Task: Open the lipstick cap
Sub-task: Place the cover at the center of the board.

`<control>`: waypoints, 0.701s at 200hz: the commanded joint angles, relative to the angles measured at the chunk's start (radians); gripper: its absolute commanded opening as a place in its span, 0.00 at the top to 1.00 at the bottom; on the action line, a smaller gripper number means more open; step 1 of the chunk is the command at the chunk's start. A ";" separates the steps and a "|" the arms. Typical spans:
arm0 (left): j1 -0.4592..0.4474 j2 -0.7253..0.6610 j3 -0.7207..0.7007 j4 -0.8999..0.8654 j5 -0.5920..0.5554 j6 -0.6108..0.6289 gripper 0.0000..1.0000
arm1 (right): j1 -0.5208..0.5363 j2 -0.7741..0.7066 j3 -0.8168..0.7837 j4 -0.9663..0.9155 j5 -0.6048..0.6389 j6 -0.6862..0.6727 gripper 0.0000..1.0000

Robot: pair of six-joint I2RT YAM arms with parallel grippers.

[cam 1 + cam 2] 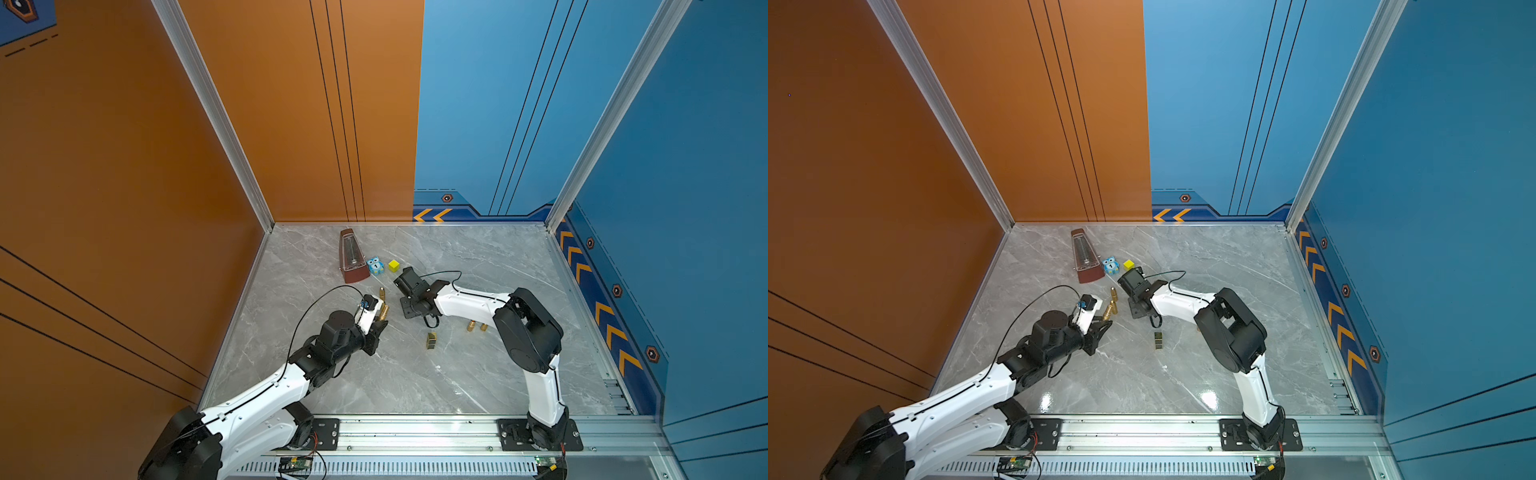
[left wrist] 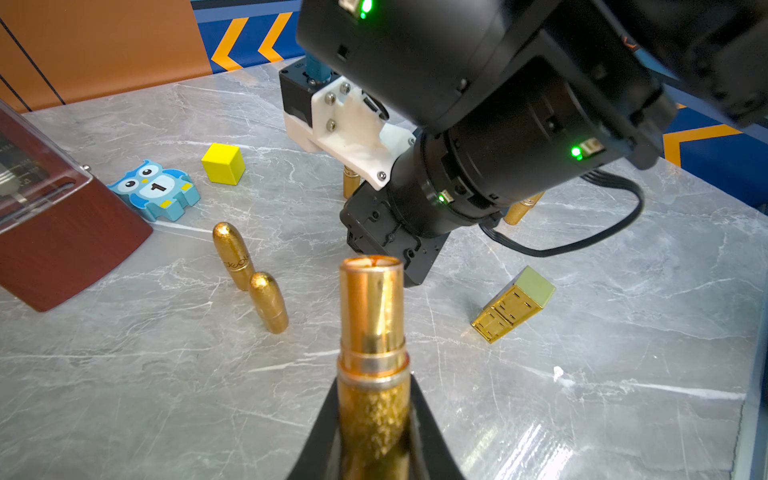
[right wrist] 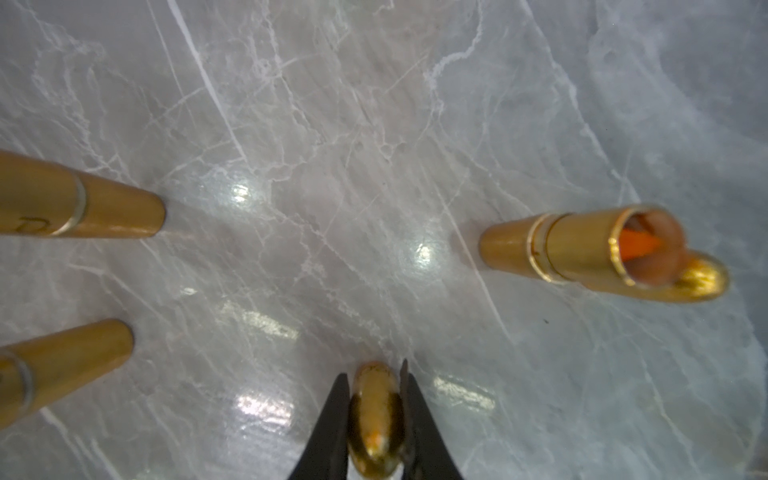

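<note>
Nearest you, the left jaws were shut hard on the glittered base of the lipstick [image 2: 372, 328], and its bare inner tube stuck out uncapped, close to the right arm [image 2: 478, 158] just beyond. A careless swing of either arm could have knocked that open mouth against the housing or smeared the colour inside. Next out, the right jaws were pinched on the cap [image 3: 376, 419], held over the surface [image 3: 374, 124]; you could not tell whether it touched. Tall and narrow, it looked apt to topple and roll on release, taking the standing gold tubes [image 3: 552, 249] beside it along. Furthest off, the owl block [image 2: 153, 189], yellow cube [image 2: 223, 163] and metronome [image 2: 62, 232] posed little risk.
</note>
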 commanded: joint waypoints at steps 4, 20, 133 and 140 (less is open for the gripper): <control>0.011 -0.006 -0.014 0.023 -0.008 -0.013 1.00 | 0.008 0.006 -0.020 0.003 0.012 -0.014 0.78; 0.012 -0.008 -0.014 0.022 -0.008 -0.012 1.00 | 0.009 0.003 -0.018 0.002 0.008 -0.014 0.74; 0.011 -0.018 -0.012 0.023 0.004 -0.018 1.00 | -0.005 -0.055 -0.030 -0.013 -0.039 -0.014 0.53; 0.012 -0.022 -0.012 0.024 0.005 -0.018 1.00 | -0.007 -0.050 -0.033 -0.013 -0.044 -0.010 0.54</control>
